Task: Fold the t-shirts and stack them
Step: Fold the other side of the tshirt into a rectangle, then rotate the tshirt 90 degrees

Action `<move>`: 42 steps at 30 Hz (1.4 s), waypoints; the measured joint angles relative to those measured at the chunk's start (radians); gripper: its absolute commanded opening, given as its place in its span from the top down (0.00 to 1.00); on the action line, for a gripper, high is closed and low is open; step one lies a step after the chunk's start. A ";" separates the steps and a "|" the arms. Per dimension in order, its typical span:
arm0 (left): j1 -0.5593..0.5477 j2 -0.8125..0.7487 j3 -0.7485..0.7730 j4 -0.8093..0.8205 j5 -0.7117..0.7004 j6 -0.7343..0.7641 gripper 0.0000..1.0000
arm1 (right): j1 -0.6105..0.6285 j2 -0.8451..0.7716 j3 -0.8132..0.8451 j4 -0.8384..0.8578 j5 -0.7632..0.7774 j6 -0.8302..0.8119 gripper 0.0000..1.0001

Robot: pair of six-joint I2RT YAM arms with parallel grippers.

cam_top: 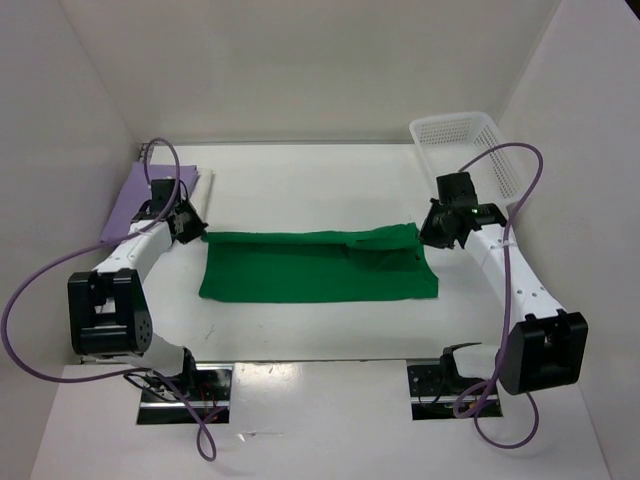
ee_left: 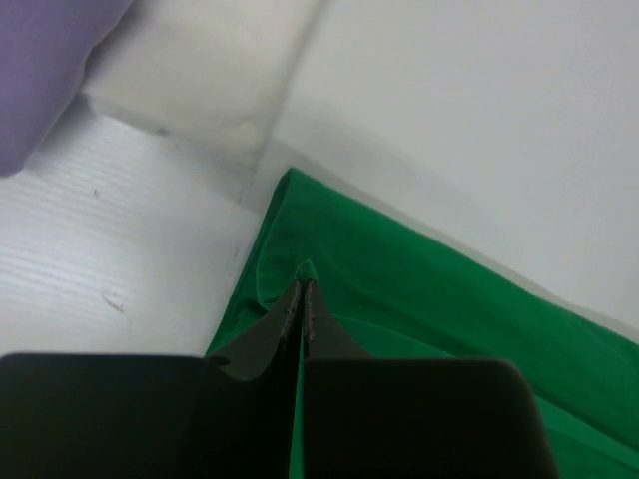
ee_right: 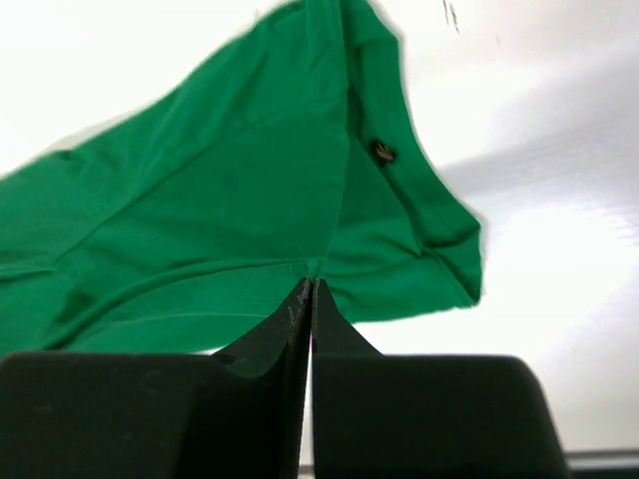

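Mid-fold: left gripper (ee_left: 303, 297) and right gripper (ee_right: 311, 293) clamp green t-shirt (cam_top: 310, 272) at upper corners; next, carry edge evenly toward lower hem.

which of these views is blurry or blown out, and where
Top external: sharp, evenly lit, green shirt crisp. Left wrist: soft focus, fingers a dark silhouette. Right wrist: shirt edges smeared, table washed out white.

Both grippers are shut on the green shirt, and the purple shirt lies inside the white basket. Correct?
No. The purple shirt lies flat at the far left, not in the basket at far right; the top view shows it. The rest holds.
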 measured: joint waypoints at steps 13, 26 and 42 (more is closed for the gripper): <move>0.066 -0.088 -0.071 -0.069 -0.023 -0.029 0.55 | 0.060 0.034 0.036 -0.157 0.047 -0.012 0.64; -0.099 -0.074 -0.068 0.063 0.085 -0.103 0.57 | 0.102 0.197 0.048 0.014 -0.039 0.047 1.00; -0.064 0.000 -0.130 0.099 0.232 -0.161 0.57 | 0.108 0.778 0.349 0.248 -0.080 0.190 1.00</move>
